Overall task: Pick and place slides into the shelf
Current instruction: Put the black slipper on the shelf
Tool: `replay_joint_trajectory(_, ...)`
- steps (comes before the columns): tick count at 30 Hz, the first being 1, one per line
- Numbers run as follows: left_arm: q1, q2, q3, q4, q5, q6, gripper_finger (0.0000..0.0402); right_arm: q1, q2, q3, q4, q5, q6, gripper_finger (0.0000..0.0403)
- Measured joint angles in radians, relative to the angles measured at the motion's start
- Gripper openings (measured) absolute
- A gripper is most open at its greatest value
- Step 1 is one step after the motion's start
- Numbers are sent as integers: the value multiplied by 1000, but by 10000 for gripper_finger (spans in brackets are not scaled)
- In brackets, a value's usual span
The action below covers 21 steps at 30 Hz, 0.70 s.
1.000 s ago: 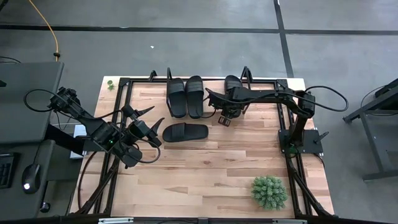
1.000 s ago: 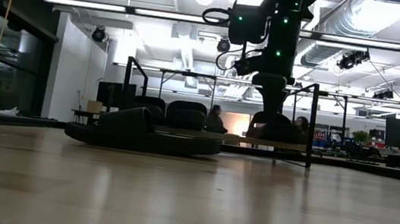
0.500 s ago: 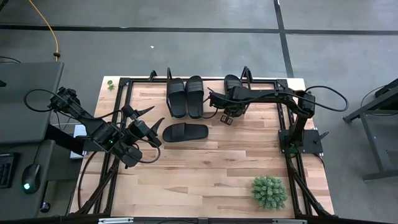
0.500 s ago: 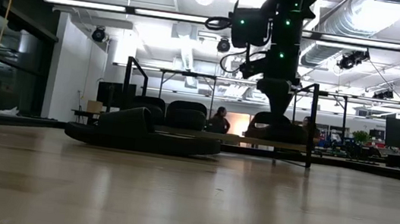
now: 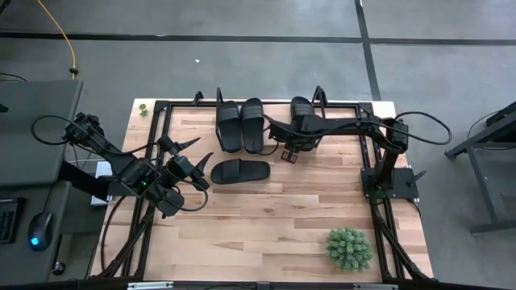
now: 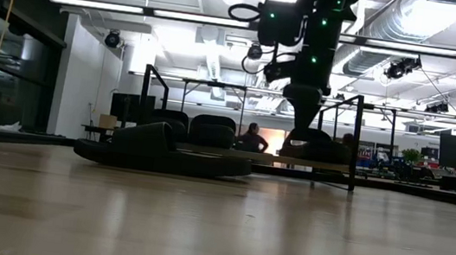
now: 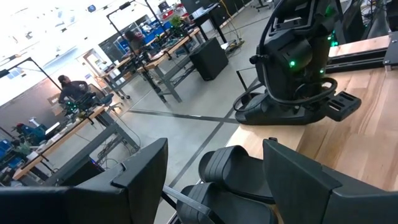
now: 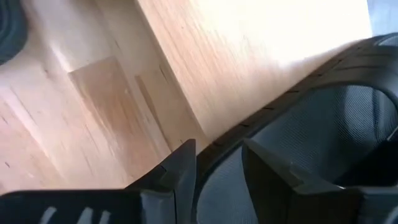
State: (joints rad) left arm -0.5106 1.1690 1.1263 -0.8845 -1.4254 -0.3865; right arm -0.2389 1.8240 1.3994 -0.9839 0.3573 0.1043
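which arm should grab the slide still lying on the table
Probably the right. The left gripper hovers part open high above the table, fingers nearly level. The right gripper is at the shelf, its fingers astride the rim of the third slide.

Both arms are black, built from thick blocks and thin tubes. Black cables loop off them. Small green lights glow on the joints. Each claw, the left claw included, has two flat, dark fingers.
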Motion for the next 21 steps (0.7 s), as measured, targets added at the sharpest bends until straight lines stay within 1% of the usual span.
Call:
replay_joint_trajectory(6, 0, 0, 0, 0, 0, 0, 246, 11, 0, 0, 40, -2, -1, 119)
replay_joint_trajectory(11, 0, 0, 0, 0, 19, 0, 246, 30, 0, 0, 114, -18, -49, 119)
replay_joint_trajectory(16, 0, -6, 0, -2, 33, 0, 246, 44, 0, 0, 225, -104, -93, 119)
replay_joint_trajectory(21, 0, -38, 0, -14, 96, -13, 246, 63, 0, 0, 354, -238, -150, 119)
